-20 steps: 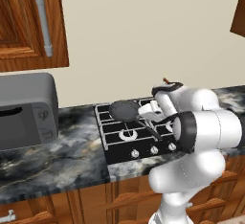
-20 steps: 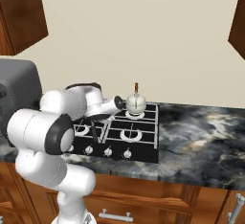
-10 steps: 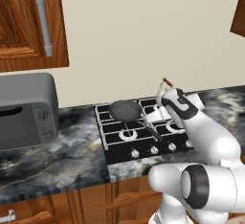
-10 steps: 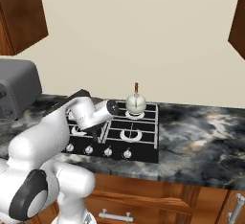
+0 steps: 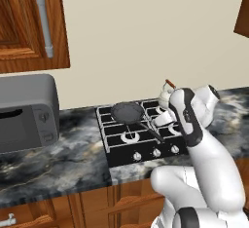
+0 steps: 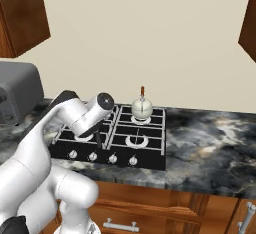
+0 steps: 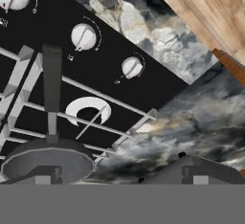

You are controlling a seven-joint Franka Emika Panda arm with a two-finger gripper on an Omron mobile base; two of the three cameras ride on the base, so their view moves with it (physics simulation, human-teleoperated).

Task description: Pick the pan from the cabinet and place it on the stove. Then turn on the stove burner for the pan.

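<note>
The dark round pan point(image 5: 127, 112) sits on the back-left burner of the black stove point(image 5: 116, 149), its thin handle point(image 5: 151, 133) pointing toward the front right. In the hand view the pan point(image 7: 45, 157) lies at the bottom left, with its handle point(image 7: 51, 82) running up toward the silver knobs point(image 7: 83, 36). My gripper point(image 5: 159, 121) hovers over the stove just right of the pan. It is open point(image 7: 119, 175) and nothing is between its fingers. The reddish-brown cabinet point(image 5: 22, 37) with a grey bar handle hangs at the upper left.
A small white kettle point(image 5: 167, 93) point(image 6: 142, 109) stands on the back-right burner. A grey microwave point(image 5: 24, 112) sits on the marble counter point(image 5: 63, 159) left of the stove. Silver knobs point(image 6: 113, 158) line the stove's front edge. My white arm point(image 6: 45, 148) covers the stove's left half in the right base view.
My arm has unfolded: the elbow that sat high before the stove has swung down and back. The hand stays over the stove beside the pan. The pan has not moved.
</note>
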